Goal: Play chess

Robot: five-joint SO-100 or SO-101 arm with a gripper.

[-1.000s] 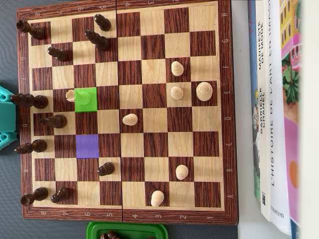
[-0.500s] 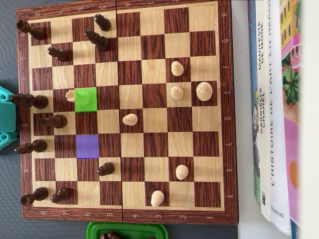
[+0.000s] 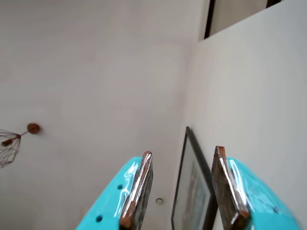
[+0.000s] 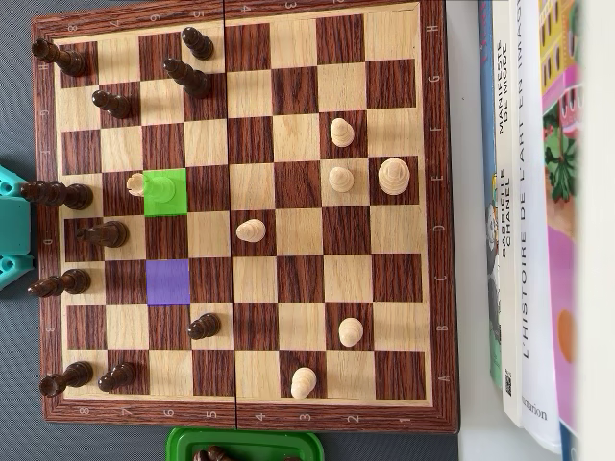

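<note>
**Ana:** Nothing has moved on the dark-and-light wooden chessboard (image 4: 240, 216) over the last second. Every piece sits on the same square as before.

**Ben:** So no move is under way yet?

**Ana:** That's my reading. In the wrist view the turquoise two-finger gripper (image 3: 184, 184) points up at a pale wall and ceiling, with a framed picture (image 3: 192, 191) between its pads. The jaws stand apart with nothing between them, so the claw is released and empty.

**Ben:** And the arm itself?

**Ana:** Only a turquoise part of the robot (image 4: 12, 235) pokes in at the left edge of the overhead view, off the board.

**Ben:** Where's the piece to play?

**Ana:** Probably the pale wooden rook (image 4: 136, 182), at the left side of the bright green highlighted square (image 4: 165, 192). A purple highlighted square (image 4: 168, 281) lies two squares below and is vacant. Which one marks the start and which the target, I can't tell.

**Ben:** Captured pieces?

**Ana:** Some dark ones lie in the green plastic tray (image 4: 245, 444) below the board.
</note>
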